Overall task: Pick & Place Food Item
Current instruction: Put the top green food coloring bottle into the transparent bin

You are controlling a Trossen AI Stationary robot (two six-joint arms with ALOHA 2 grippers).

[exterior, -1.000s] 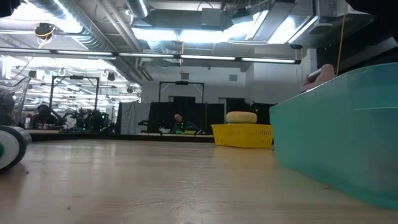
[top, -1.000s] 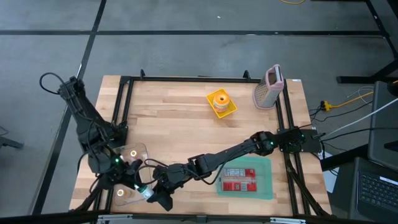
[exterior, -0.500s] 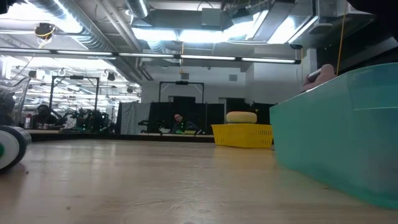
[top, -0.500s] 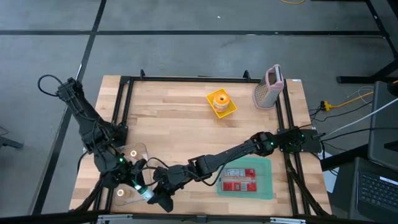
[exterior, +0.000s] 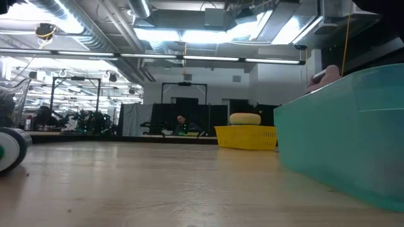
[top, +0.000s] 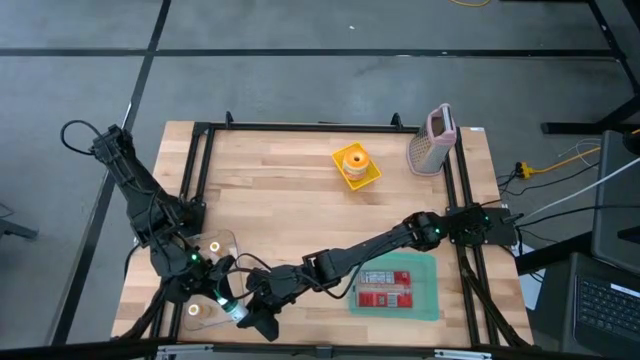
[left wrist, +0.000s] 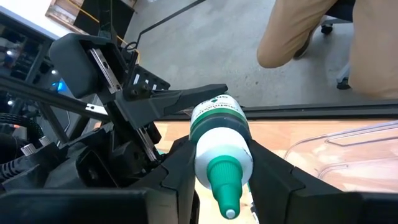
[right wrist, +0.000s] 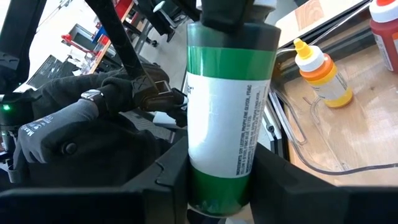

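A green bottle (top: 233,310) with a white label and a green nozzle cap hangs near the table's near left corner, held between both grippers. My left gripper (top: 222,295) is shut on its cap end (left wrist: 221,180). My right gripper (top: 250,305), reaching across from the right, is shut on its other end (right wrist: 221,186). In the left wrist view the bottle (left wrist: 221,137) points its nozzle at the camera. In the right wrist view the bottle (right wrist: 224,106) stretches away toward the left gripper. My left gripper has its two fingers on either side of the white shoulder (left wrist: 202,155), just behind the green cap. The nozzle points back toward the wrist, so the bottle runs along the fingers. The bottle is lifted clear of the table. My right gripper pinches the bottle's base end (right wrist: 214,180) between its two fingers, one on each side of the green body. The bottle runs on along the fingers, away from the wrist. Its far end sits in the left gripper.
A clear tray (top: 225,240) under the left arm holds an orange-capped bottle (right wrist: 317,68) and a red one (right wrist: 385,25). A teal bin (top: 425,300) with a red packet lies right of the grippers. A yellow plate with food (top: 355,165) and a pink grater (top: 432,140) stand far back. A person (left wrist: 311,31) is beyond the table.
My left arm has swung slightly toward the bottle. The bottle and my right gripper have kept their place.
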